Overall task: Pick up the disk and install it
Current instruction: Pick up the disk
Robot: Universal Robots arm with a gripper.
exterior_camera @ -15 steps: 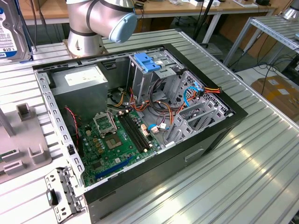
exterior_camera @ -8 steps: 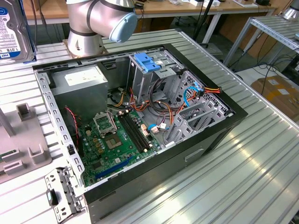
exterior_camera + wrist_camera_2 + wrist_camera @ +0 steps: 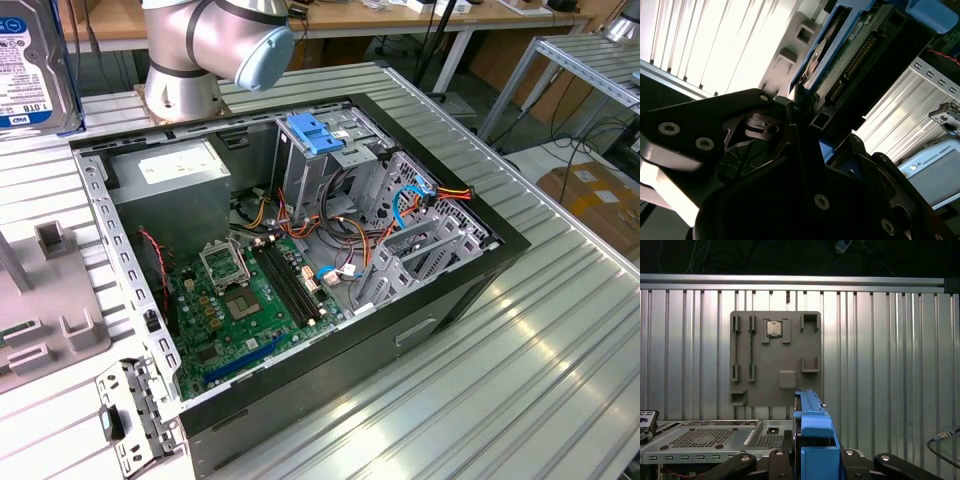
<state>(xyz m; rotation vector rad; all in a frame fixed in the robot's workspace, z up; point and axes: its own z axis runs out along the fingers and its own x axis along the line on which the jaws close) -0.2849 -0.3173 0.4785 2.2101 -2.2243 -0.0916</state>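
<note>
Disk (image 3: pixel 35 62) is picked out at the exterior view's left, raised clear of the computer case (image 3: pixel 440 280) and off beyond its far corner, with the label side turned to the camera. In the first wrist view its blue carrier frame (image 3: pixel 812 432) is seen edge-on between the black links of the gripper (image 3: pixel 812 461). The jaws are judged closed on the disk.

A grey fixture plate (image 3: pixel 50 330) is laid on the ribbed table (image 3: pixel 520 380), to the exterior view's left of the case. The arm (image 3: pixel 215 40) is planted just behind the case. Inside the case, a grey power-supply box (image 3: pixel 170 185) is passed first, then the motherboard (image 3: pixel 250 300). A light-blue bracket (image 3: pixel 315 135) is seated on top of the drive cage, and coloured cables (image 3: pixel 400 205) are bunched towards the exterior view's right.

Trouble is judged unlikely from the grip itself. The disk is held by its plastic edging, but a tilt or a slip could be caused by a knock against the case wall. Loose cables near the cage could be snagged or pinched, and a skewed entry could be jammed in the cage.

A white label with a blue band and barcodes is carried on the disk, and a white sticker on the power-supply box. Their print is left unread.
</note>
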